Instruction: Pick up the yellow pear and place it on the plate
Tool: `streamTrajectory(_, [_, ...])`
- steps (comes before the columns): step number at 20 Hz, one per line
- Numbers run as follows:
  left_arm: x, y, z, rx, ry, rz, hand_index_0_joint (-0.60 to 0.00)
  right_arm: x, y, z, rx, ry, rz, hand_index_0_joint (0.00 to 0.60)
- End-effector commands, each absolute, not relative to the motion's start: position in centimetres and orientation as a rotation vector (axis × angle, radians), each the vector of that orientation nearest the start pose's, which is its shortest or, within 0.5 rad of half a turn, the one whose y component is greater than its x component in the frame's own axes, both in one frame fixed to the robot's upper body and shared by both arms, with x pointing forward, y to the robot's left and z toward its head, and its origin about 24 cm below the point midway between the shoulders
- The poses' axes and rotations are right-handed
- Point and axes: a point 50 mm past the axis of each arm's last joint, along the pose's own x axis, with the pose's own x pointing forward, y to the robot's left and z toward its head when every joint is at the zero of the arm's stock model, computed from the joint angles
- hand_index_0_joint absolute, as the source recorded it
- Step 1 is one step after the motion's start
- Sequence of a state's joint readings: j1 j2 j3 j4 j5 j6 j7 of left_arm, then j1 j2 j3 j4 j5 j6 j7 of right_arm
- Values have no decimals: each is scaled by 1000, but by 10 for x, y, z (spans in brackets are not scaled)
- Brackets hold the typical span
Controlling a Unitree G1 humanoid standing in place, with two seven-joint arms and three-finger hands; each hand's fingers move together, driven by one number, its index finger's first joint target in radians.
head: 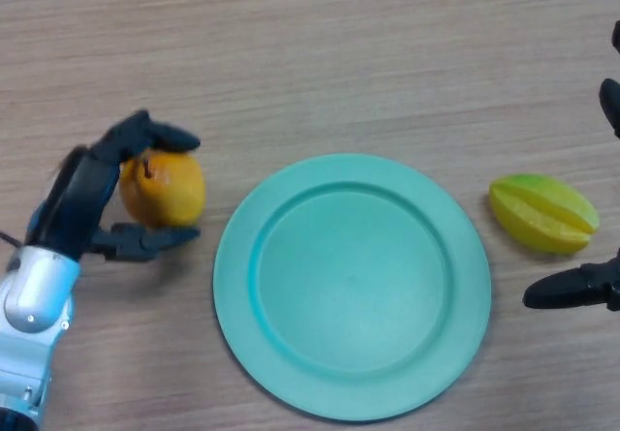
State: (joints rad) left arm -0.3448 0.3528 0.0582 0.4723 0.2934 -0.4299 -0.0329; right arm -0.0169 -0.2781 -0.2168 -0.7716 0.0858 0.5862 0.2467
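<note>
A yellow-orange pear with a short stem lies on the wooden table, left of the plate. My left hand is around it, fingers curled over its top and the thumb under its near side. The teal round plate sits in the middle of the table with nothing on it. My right hand shows only at the right edge, a thumb low and fingertips higher up, spread apart and holding nothing.
A yellow-green starfruit lies on the table just right of the plate, between the parts of my right hand that show.
</note>
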Motion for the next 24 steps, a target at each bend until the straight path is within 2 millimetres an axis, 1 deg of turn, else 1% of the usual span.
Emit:
streamTrajectory(1, [303, 223, 137, 533, -503, 24, -600, 208, -200, 203, -333, -393, 67, 0])
streamTrajectory(2, [300, 217, 139, 501, -499, -3, -600, 208, -200, 203, -326, -389, 68, 0])
streamTrajectory(3, [296, 210, 140, 472, -490, -38, -600, 208, -200, 203, -322, -385, 68, 99])
streamTrajectory(4, [293, 201, 140, 459, -472, -84, -600, 208, -201, 203, -322, -381, 67, 98])
streamTrajectory(5, [282, 177, 141, 436, -443, -200, -600, 208, -201, 203, -319, -378, 66, 9])
streamTrajectory(6, [279, 168, 141, 402, -423, -244, -600, 208, -201, 203, -317, -379, 66, 0])
streamTrajectory(7, [275, 153, 140, 352, -396, -305, -600, 208, -202, 202, -315, -380, 66, 0])
streamTrajectory(8, [274, 146, 139, 347, -401, -325, -600, 208, -202, 202, -316, -381, 65, 0])
streamTrajectory(9, [273, 134, 132, 363, -383, -374, -600, 207, -203, 203, -321, -379, 62, 0])
streamTrajectory(10, [273, 129, 128, 365, -362, -396, -600, 206, -204, 202, -320, -375, 62, 0])
streamTrajectory(11, [273, 118, 120, 387, -321, -435, -600, 205, -205, 200, -316, -368, 58, 0])
streamTrajectory(13, [275, 105, 113, 421, -329, -482, -600, 204, -207, 200, -308, -366, 49, 0])
streamTrajectory(14, [277, 102, 113, 419, -335, -485, -600, 204, -208, 201, -303, -361, 47, 0])
streamTrajectory(17, [279, 93, 106, 498, -340, -524, -600, 203, -210, 201, -300, -364, 36, 0])
streamTrajectory(19, [281, 91, 103, 554, -361, -524, -600, 203, -211, 201, -288, -359, 33, 0])
streamTrajectory(22, [284, 91, 102, 555, -345, -506, -600, 204, -213, 202, -299, -374, 19, 0])
streamTrajectory(24, [285, 92, 103, 526, -348, -490, -402, 204, -214, 201, -303, -384, 12, 0])
